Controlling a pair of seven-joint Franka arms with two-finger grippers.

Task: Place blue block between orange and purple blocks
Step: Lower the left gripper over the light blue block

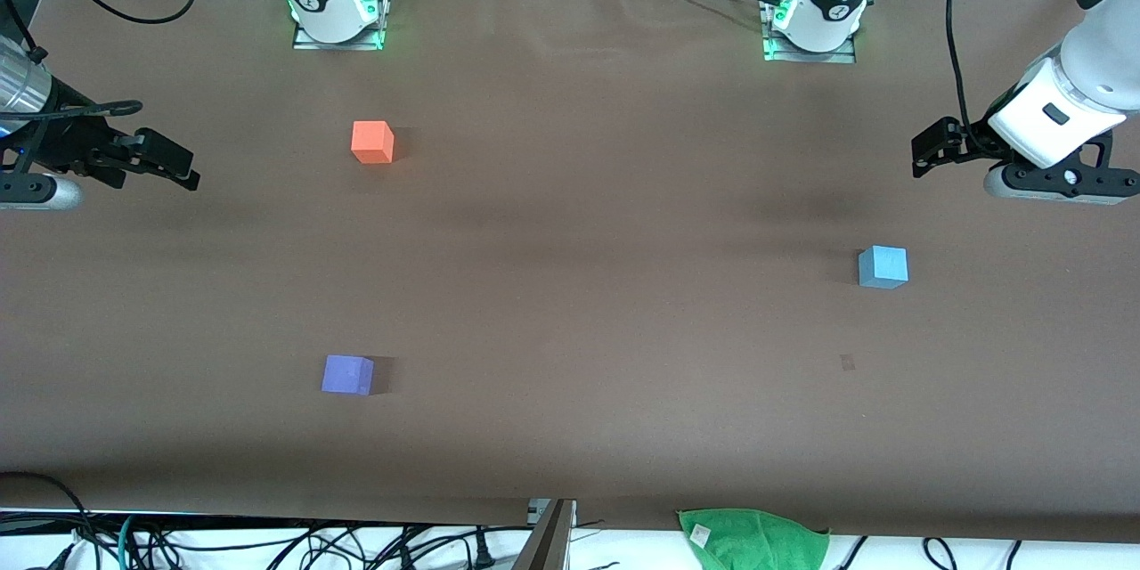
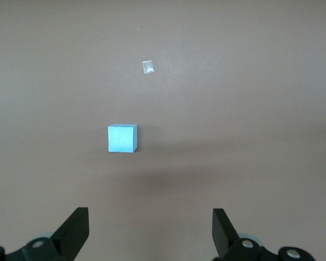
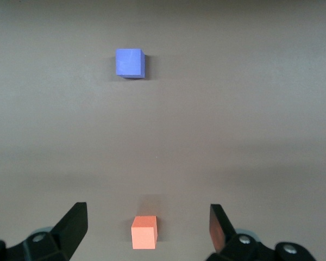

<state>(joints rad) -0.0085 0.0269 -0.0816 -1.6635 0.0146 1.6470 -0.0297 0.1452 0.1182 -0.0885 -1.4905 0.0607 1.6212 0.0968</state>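
Observation:
The blue block [image 1: 883, 267] [image 2: 122, 138] rests on the brown table toward the left arm's end. The orange block [image 1: 372, 142] [image 3: 144, 232] sits toward the right arm's end, with the purple block [image 1: 347, 374] [image 3: 130, 63] nearer to the front camera than it, a wide bare gap between them. My left gripper [image 1: 920, 156] [image 2: 150, 215] hangs open in the air at the table's left-arm end, apart from the blue block. My right gripper [image 1: 183, 167] [image 3: 148, 209] hangs open at the right-arm end, apart from the orange block. Neither holds anything.
A small scrap of tape [image 1: 847, 362] [image 2: 148, 67] lies on the table nearer to the front camera than the blue block. A green cloth [image 1: 753, 536] hangs at the table's near edge, beside cables and a dark stand [image 1: 548, 539].

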